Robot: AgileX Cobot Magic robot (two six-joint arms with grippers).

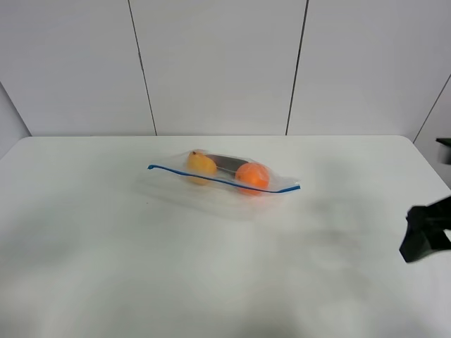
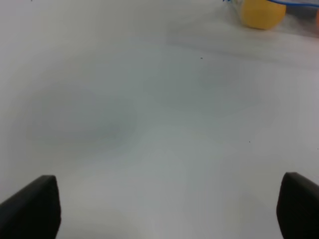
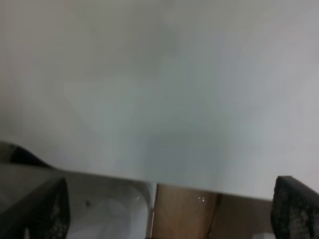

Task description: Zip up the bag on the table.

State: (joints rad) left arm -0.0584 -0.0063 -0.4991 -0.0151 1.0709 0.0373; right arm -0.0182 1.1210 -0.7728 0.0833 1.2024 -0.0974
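The left gripper [image 2: 169,209] is hanging wide open over bare table [image 1: 84,232], near the bag [image 1: 222,174] lying mid-table with its blue zipper [image 1: 211,178] facing forward. The right gripper [image 3: 167,211], also wide, is moving at the table's right edge. Judging by this, the approach is only starting; next, both need to reach the zipper's ends.

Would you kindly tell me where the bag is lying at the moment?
In the exterior high view the bag lies on the table, near the middle and toward the far edge, well apart from the right gripper.

Pale panelled wall [image 1: 218,63] with dark seams
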